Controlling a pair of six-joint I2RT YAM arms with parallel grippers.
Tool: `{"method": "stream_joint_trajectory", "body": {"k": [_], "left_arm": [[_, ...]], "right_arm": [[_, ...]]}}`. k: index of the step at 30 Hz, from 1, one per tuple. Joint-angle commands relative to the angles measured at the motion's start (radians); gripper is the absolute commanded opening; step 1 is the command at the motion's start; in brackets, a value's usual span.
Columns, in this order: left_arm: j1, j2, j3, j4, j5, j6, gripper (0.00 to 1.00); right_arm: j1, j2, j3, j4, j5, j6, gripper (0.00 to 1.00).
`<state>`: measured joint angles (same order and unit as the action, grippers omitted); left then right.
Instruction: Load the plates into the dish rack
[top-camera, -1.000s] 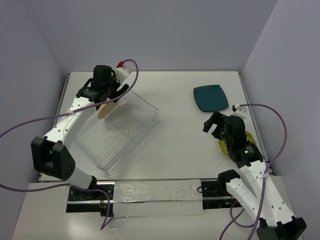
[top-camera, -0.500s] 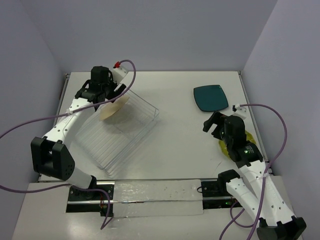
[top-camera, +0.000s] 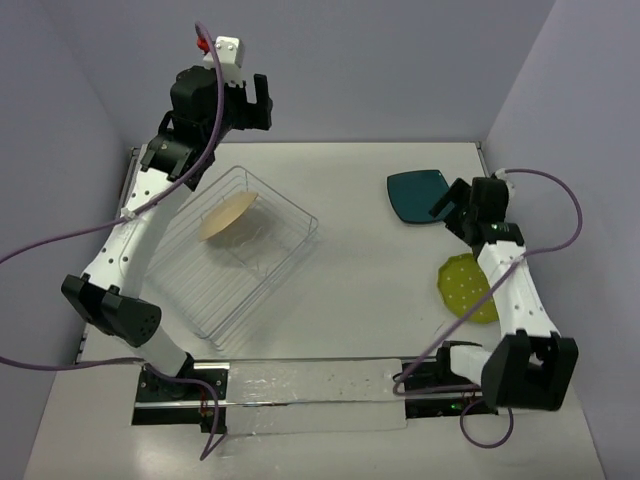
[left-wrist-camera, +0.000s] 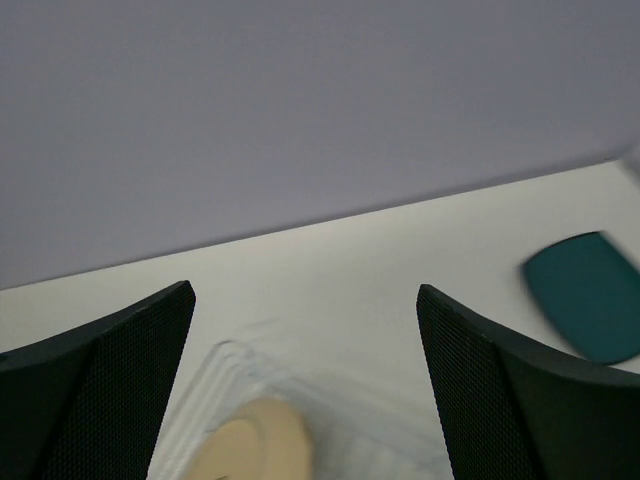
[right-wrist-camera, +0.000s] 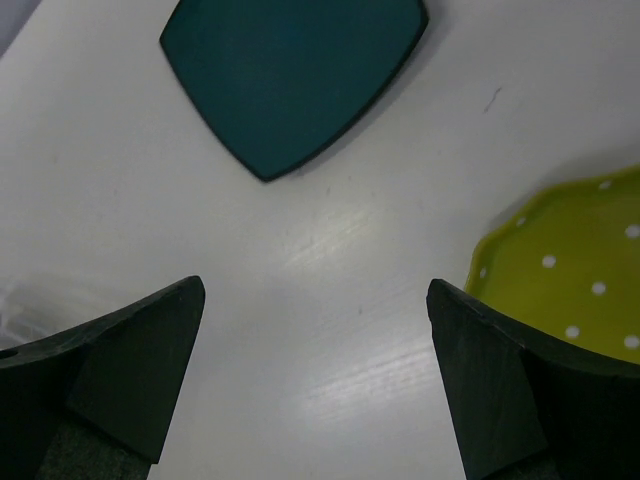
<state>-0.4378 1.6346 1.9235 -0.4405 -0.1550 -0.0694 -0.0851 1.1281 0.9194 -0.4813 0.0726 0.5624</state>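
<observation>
The cream plate (top-camera: 228, 215) leans tilted inside the dish rack (top-camera: 262, 275) on the left of the table; its rim shows low in the left wrist view as the cream plate (left-wrist-camera: 250, 445). My left gripper (top-camera: 266, 104) hangs open and empty, high above the rack's far corner (left-wrist-camera: 215, 365). The dark teal plate (top-camera: 418, 195) lies flat at the far right. The yellow-green dotted plate (top-camera: 467, 288) lies flat nearer the right edge. My right gripper (top-camera: 452, 210) hovers open and empty just beside the teal plate (right-wrist-camera: 290, 70), with the dotted plate (right-wrist-camera: 570, 270) nearer the table's near edge.
Lilac walls close the table at the back and both sides. A clear plastic sheet (top-camera: 310, 385) covers the rail at the near edge between the arm bases. Purple cables loop off both arms.
My left arm has lifted up and back from the rack, leaving the cream plate leaning inside. My right arm has swung from above the dotted plate toward the teal plate, uncovering the dotted one.
</observation>
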Motion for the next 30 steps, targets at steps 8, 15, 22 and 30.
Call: {"method": "stream_joint_trajectory", "body": {"k": [8, 15, 22, 30], "left_arm": [[-0.240, -0.047, -0.312, 0.204, 0.054, -0.245, 0.99], [-0.302, -0.046, -0.440, 0.253, 0.078, -0.312, 0.99], [-0.363, 0.002, -0.464, 0.293, 0.083, -0.316, 0.99], [-0.395, 0.086, -0.418, 0.276, 0.092, -0.340, 0.99]], "right_arm": [[-0.295, 0.489, 0.278, 0.168, -0.339, -0.217, 1.00], [-0.341, 0.788, 0.569, 0.072, -0.463, -0.255, 1.00], [-0.343, 0.925, 0.645, 0.067, -0.536, -0.236, 1.00], [-0.340, 1.002, 0.632, 0.078, -0.610, -0.228, 1.00]]}}
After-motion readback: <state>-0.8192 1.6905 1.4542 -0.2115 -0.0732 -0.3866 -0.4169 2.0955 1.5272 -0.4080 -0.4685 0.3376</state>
